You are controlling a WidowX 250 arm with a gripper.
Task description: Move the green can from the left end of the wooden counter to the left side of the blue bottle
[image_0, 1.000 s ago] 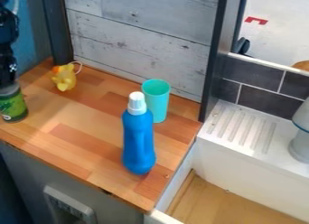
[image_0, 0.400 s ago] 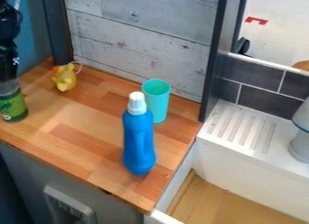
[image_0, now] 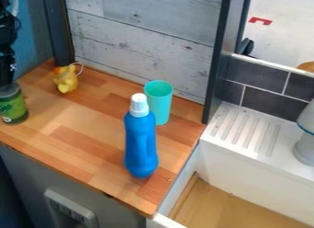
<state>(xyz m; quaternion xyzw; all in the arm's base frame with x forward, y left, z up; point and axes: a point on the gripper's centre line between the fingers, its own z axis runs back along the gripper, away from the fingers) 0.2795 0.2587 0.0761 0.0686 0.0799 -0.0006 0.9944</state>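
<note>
Okay, my tool [image_0: 7, 75] is at the left edge of the camera view, pointing down right over the green jar [image_0: 14, 107]. Can't tell how far open it is, nor if it has hold of the jar or even touches it. Jar is upright on the wooden table [image_0: 92, 114], directly below my tool, dark lid [image_0: 8, 91] on top. Just right of my tool, near the wall corner: yellow toy [image_0: 66, 81] with an orange part and a thin white loop [image_0: 79, 66]. Well apart from my tool, farther right and lower in view: blue bottle [image_0: 141, 146], upright, white cap [image_0: 139, 104]. Turquoise cup [image_0: 160, 105] stands upright just behind it, partly hidden. Farthest right of my tool, past the table edge: white ridged drainboard [image_0: 233, 146], dark tiles [image_0: 265, 77] behind it.
</note>
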